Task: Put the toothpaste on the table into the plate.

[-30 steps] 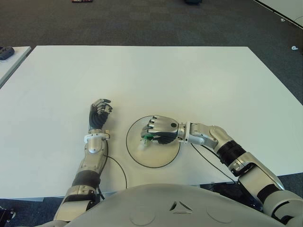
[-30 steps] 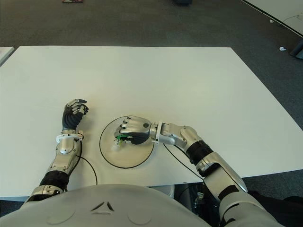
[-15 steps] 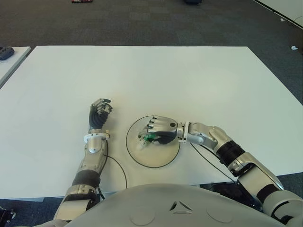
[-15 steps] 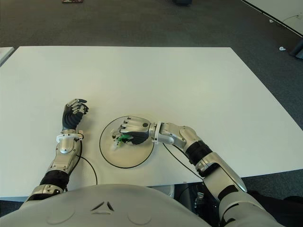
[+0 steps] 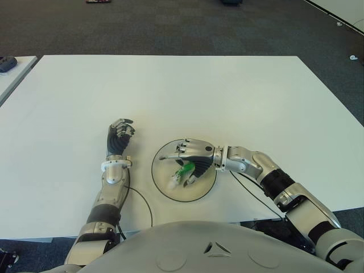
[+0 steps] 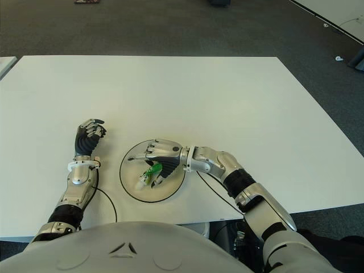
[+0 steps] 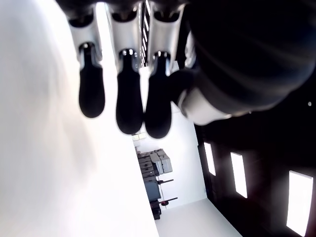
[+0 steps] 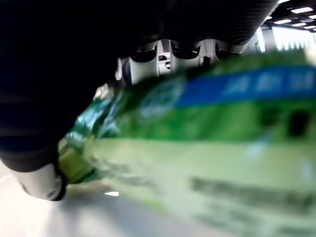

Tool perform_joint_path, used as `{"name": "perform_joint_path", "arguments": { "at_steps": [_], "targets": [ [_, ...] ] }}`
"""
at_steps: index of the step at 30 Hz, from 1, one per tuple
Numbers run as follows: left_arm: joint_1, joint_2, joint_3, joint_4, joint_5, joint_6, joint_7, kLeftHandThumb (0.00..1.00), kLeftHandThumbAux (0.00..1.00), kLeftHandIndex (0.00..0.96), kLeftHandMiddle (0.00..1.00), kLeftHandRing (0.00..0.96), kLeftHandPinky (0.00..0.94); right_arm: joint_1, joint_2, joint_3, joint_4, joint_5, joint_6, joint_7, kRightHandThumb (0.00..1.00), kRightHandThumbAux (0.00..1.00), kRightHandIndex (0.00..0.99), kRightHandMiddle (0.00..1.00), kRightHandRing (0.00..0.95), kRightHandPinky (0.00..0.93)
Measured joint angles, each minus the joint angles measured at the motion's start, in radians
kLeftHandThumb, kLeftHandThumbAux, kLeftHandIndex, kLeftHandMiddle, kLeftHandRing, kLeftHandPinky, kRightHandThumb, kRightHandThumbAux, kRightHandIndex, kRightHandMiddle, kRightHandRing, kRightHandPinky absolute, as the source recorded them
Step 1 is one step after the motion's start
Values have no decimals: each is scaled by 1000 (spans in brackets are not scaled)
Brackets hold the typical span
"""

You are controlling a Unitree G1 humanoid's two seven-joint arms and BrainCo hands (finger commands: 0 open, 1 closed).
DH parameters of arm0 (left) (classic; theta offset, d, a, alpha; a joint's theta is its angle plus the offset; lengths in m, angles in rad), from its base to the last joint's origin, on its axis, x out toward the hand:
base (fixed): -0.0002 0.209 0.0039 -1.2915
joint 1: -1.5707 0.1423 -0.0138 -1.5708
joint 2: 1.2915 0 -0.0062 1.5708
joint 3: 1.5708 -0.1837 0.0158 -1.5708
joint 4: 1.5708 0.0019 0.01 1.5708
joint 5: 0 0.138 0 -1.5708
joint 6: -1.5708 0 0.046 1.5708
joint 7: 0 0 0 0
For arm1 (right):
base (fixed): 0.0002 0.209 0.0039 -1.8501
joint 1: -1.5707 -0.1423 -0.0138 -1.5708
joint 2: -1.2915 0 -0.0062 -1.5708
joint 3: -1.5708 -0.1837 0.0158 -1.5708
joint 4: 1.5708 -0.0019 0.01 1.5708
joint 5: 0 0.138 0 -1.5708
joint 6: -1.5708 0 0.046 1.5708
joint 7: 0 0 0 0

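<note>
Lying in plate (image 5: pixel 200 192) toothpaste (image 5: pixel 183 173), right hand (image 5: pixel 190 152) spread above it, left hand (image 5: pixel 119 135) curled beside plate

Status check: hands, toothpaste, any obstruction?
Right hand open over round white plate. Green toothpaste tube lying in plate. Left hand curled, empty, left of plate. Nothing obstructing.

Toothpaste (image 5: pixel 183 174) in plate (image 5: pixel 165 190) on table (image 5: pixel 227 96); right hand (image 5: pixel 190 153) over plate; left hand (image 5: pixel 119 135) left of plate.

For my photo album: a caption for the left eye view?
Right hand opens over the plate, toothpaste lying inside.
</note>
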Motion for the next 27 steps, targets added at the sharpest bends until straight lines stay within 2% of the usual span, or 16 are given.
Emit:
{"name": "perform_joint_path", "arguments": {
  "at_steps": [16,22,27],
  "targets": [
    [5,-7,-1,-19,1,28,1,698,721,436,617,606,580,-1,4,-28,4,127,-26,76,71,381,0,0,0,0],
    [4,-9,-1,-19,1,28,1,698,720,437,625,609,565,-3,4,-62,0,171,-48,81,92,369,0,0,0,0],
    [4,-9,-1,-18,1,28,1,698,721,436,620,601,562,-24,6,-115,-9,233,-71,82,105,360,0,0,0,0]
  ]
}}
